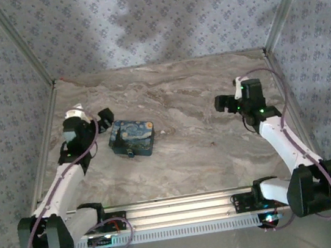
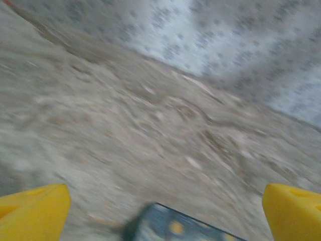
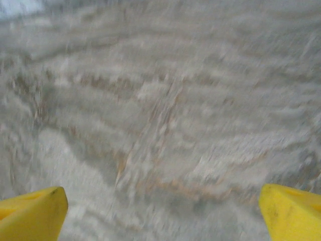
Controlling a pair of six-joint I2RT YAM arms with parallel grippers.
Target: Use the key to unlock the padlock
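Observation:
A flat dark blue box with yellow swirls lies on the marble table left of centre with the padlock, a small dark nub, on its near edge. My left gripper (image 1: 103,117) hovers just left of and behind it, open. Blurred in the left wrist view, a corner of the box (image 2: 185,228) shows low between the wide-apart yellow fingertips (image 2: 32,213). My right gripper (image 1: 221,102) hangs open over bare table at the right; its yellow fingertips (image 3: 291,211) have nothing between them. I cannot make out the key.
The marble table (image 1: 200,150) is closed in by patterned walls (image 1: 157,20) on three sides. A metal rail (image 1: 177,205) carrying both arm bases runs along the near edge. Open tabletop lies between the box and the right gripper.

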